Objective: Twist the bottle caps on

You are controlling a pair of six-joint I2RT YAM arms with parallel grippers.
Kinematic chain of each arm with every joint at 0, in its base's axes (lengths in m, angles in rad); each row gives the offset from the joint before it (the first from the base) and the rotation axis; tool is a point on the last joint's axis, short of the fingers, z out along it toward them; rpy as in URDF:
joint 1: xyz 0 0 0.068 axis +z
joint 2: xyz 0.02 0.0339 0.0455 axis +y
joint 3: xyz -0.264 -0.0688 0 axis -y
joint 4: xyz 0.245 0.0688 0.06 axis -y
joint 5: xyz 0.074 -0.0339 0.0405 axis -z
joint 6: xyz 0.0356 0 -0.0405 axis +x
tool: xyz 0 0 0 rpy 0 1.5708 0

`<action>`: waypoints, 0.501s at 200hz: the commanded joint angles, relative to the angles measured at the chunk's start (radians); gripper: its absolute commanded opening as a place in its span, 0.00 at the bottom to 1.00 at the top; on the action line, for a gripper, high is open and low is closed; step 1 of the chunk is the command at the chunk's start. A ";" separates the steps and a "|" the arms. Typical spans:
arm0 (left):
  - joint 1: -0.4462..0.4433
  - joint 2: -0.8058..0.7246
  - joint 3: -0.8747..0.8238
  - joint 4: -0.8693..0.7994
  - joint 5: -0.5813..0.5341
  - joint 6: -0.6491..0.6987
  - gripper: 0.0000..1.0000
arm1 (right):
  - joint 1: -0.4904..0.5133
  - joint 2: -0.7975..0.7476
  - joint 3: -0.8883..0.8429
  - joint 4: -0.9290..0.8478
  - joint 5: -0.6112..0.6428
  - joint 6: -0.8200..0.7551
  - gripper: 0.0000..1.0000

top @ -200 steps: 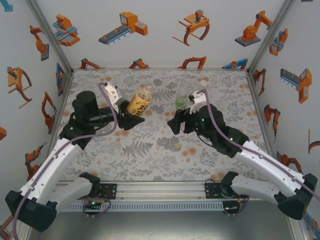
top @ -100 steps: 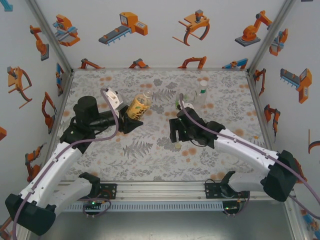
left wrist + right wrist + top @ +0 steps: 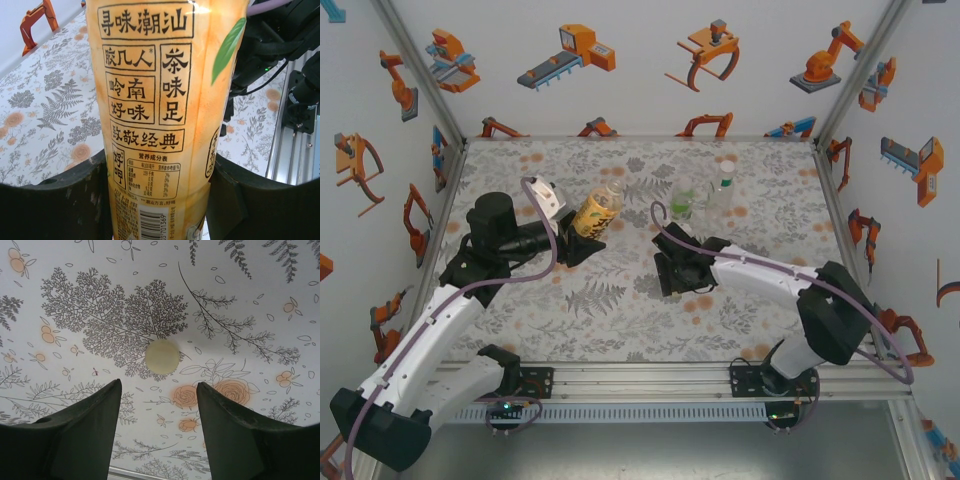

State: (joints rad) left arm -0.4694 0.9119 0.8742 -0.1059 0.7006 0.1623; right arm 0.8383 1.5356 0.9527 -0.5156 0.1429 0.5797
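Neck and base cropped in the left wrist view, the amber bottle [image 3: 155,100] is clamped by the left hand [image 3: 157,185]; the right hand [image 3: 159,390] hangs part-open above the pale cap [image 3: 162,357] on the worktop [image 3: 75,270].

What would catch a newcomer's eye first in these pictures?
The amber bottle with its yellow label, held tilted in the left tool, left of centre. Next, the right tool, open, poised over a small pale yellow cap lying on the flowered cloth.
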 commanded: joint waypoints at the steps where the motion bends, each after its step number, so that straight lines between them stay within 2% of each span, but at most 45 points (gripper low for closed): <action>1: 0.006 -0.007 -0.007 0.000 0.007 0.017 0.00 | -0.004 0.019 0.041 -0.013 -0.008 0.017 0.56; 100: 0.006 0.000 -0.008 0.001 0.008 0.015 0.00 | -0.010 0.102 0.049 0.013 -0.003 0.019 0.51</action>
State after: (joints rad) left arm -0.4694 0.9138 0.8742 -0.1059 0.6991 0.1631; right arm 0.8345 1.6207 0.9775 -0.5076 0.1394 0.5804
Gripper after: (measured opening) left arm 0.552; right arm 0.514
